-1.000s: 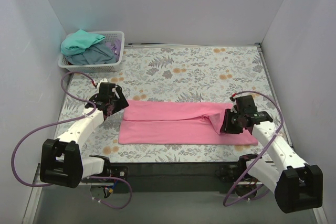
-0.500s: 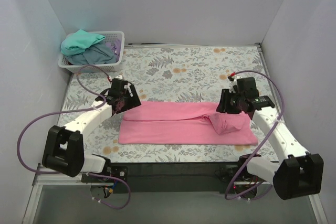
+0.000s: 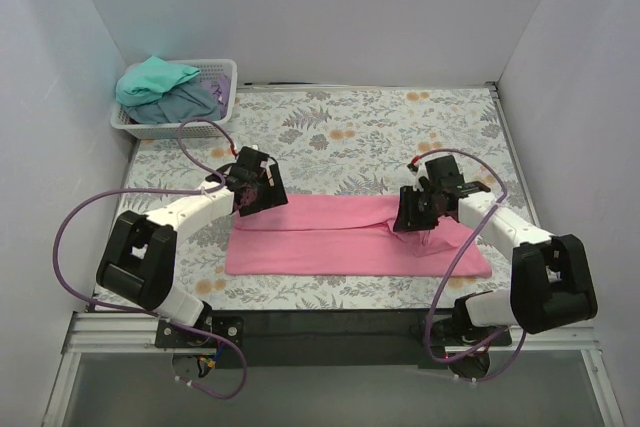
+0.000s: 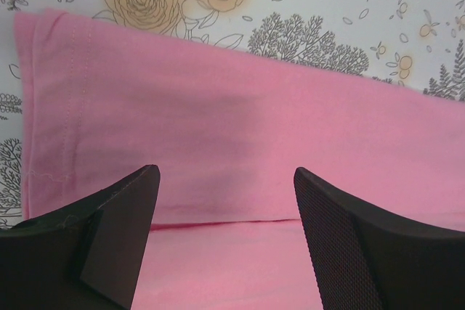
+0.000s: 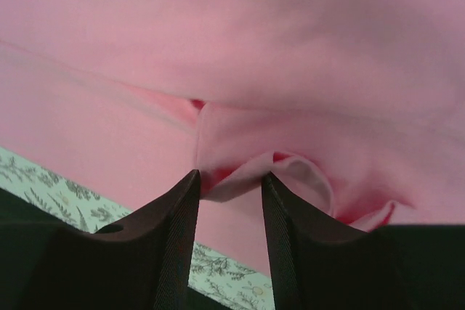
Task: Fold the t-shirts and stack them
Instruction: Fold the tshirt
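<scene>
A pink t-shirt (image 3: 330,242) lies on the table as a long folded strip. Near its right end a flap is bunched up (image 5: 290,172). My right gripper (image 3: 408,217) sits low over that bunch. Its fingers stand apart in the right wrist view (image 5: 229,179), open, and a raised fold of pink cloth (image 5: 240,172) lies between the tips. My left gripper (image 3: 262,193) hovers over the strip's far left corner, open wide (image 4: 225,176), with flat pink cloth (image 4: 218,128) below and nothing between its fingers. A teal t-shirt (image 3: 155,77) and a grey-blue one (image 3: 188,105) lie in the basket.
A white lattice basket (image 3: 172,129) stands in the far left corner against the walls. The floral tablecloth (image 3: 380,137) shows behind the pink strip. Purple cables loop from both arms, and white walls close in three sides.
My right gripper let go of the shirt's right flap, which dropped in a bunch, then moved left over it. The left gripper travelled right to the strip's far left corner.
</scene>
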`<act>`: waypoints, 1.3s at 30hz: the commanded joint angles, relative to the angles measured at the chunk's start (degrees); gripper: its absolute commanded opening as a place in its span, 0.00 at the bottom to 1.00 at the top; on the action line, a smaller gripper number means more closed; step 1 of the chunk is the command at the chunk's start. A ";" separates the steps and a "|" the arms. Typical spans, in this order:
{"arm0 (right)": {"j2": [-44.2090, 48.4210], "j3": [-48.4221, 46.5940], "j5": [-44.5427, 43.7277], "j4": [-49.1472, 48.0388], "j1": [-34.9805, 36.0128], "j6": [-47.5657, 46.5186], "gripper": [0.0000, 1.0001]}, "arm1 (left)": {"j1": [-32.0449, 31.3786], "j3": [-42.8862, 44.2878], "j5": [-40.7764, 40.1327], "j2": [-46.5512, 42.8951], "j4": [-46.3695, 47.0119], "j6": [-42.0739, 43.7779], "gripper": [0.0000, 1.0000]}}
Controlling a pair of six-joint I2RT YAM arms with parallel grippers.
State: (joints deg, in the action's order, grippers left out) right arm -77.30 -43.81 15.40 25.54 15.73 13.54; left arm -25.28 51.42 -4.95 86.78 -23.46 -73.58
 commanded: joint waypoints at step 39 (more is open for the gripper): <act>-19.54 -9.44 -6.08 -16.84 -13.35 2.64 0.52 | 16.05 7.55 -5.94 14.03 -8.88 -1.83 0.70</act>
State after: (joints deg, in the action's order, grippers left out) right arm -92.31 -49.82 6.39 12.64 2.22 17.67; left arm -10.74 59.16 -8.05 98.45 -28.88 -77.54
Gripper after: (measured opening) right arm 0.520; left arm 0.704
